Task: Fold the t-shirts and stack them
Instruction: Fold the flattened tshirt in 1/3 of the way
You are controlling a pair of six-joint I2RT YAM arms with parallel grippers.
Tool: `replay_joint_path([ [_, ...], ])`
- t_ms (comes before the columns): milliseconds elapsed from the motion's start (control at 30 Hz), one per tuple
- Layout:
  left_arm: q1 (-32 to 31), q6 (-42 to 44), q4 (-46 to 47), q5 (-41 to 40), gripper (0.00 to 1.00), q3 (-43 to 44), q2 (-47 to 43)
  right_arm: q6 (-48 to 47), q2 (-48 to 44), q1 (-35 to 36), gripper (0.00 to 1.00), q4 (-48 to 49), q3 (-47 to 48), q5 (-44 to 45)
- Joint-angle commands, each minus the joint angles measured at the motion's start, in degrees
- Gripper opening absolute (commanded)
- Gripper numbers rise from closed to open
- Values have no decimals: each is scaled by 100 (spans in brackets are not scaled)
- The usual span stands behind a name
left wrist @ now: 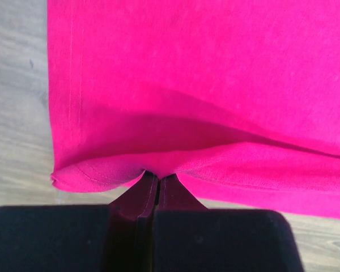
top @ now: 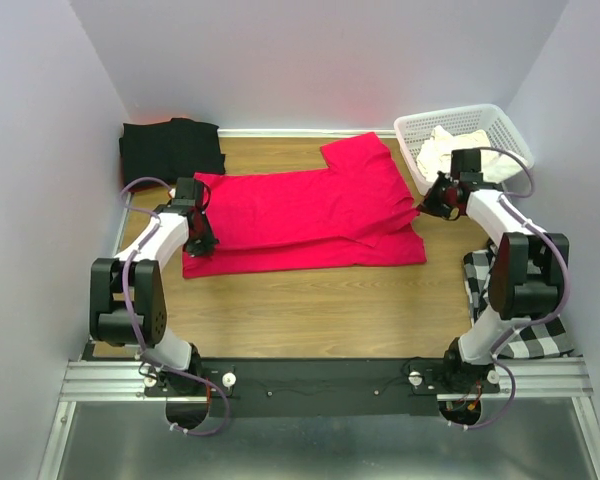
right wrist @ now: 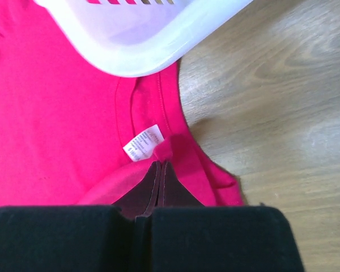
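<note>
The red t-shirt (top: 305, 210) lies partly folded across the middle of the wooden table. My left gripper (top: 202, 240) is shut on its hem at the left end, seen pinched in the left wrist view (left wrist: 157, 174). My right gripper (top: 427, 205) is shut on the collar at the right end, beside the white label (right wrist: 143, 143), in the right wrist view (right wrist: 160, 163). The black t-shirt (top: 170, 148) lies folded at the far left corner. The cream-white t-shirt (top: 458, 150) lies crumpled in the basket.
The white plastic lattice basket (top: 440, 122) stands at the far right; its rim (right wrist: 158, 39) hangs close over the red collar. A black-and-white checked cloth (top: 525, 335) lies by the right arm's base. Walls close in on three sides.
</note>
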Motion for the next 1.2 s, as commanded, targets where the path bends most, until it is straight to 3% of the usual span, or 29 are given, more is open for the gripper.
replay_joint_path([
  [0, -22, -27, 416, -132, 0, 257, 298, -20, 452, 13, 1, 191, 364, -310],
  [100, -22, -80, 575, -176, 0, 415, 544, -20, 821, 14, 8, 262, 679, -424],
  [267, -22, -89, 699, -228, 0, 714, 825, -29, 1225, 22, 37, 428, 1260, -530],
  [367, -22, -36, 672, -369, 0, 864, 896, -11, 1296, 31, 46, 534, 1577, -591],
  [633, -22, 113, 664, -448, 0, 890, 940, 103, 945, 119, 49, 622, 1438, -828],
  [867, -22, 351, 374, -931, 34, 864, 668, -3, 216, 917, 49, 596, 112, -618],
  [1033, -22, 482, 163, -1695, 39, 767, 369, 190, -241, 1244, 49, 578, -837, -451],
  [1167, -22, 474, 83, -1723, 40, 706, 263, 252, -408, 1288, 49, 543, -1286, -451],
])
